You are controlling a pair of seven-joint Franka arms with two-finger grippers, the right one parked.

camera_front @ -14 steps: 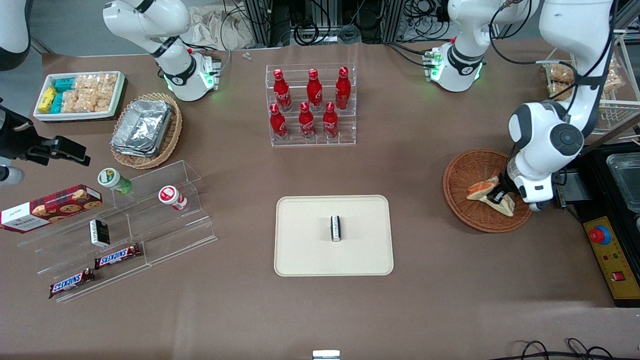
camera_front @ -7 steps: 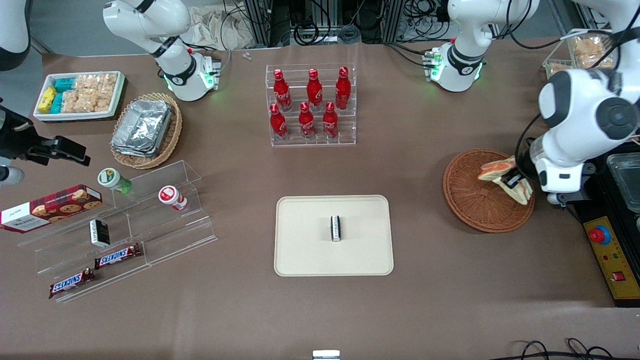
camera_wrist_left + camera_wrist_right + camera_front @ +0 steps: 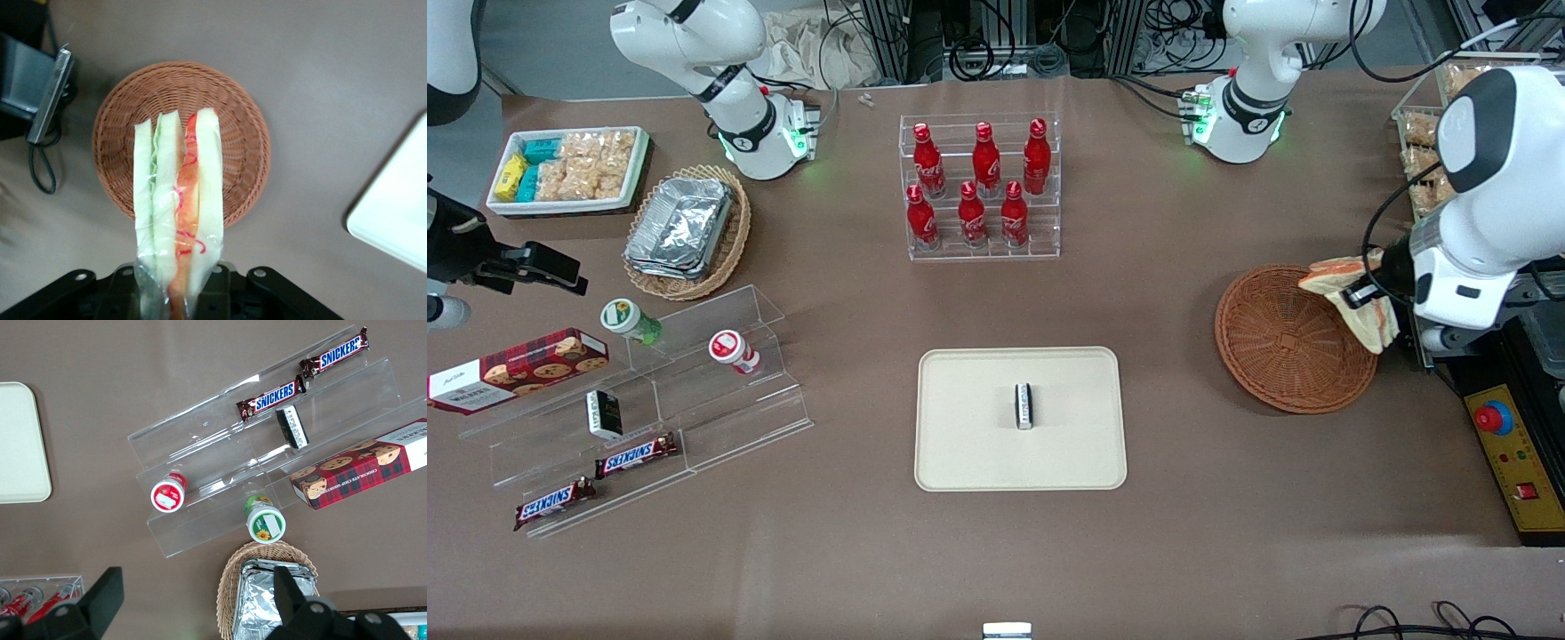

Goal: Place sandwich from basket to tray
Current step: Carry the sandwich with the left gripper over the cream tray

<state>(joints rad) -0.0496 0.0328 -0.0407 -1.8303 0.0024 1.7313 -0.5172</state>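
Sandwich (image 3: 1352,293) clamped in my gripper (image 3: 1360,295), lifted above basket (image 3: 1280,342) rim, tray (image 3: 960,444) well apart. Soft, light, wrapped in slippery film; hold gently across bread faces.

The wrapped sandwich (image 3: 1356,298), white bread with orange and green filling, hangs in the gripper (image 3: 1360,295) above the reddish wicker basket (image 3: 1285,342), well apart from the cream tray (image 3: 969,444) toward the worktop's middle.
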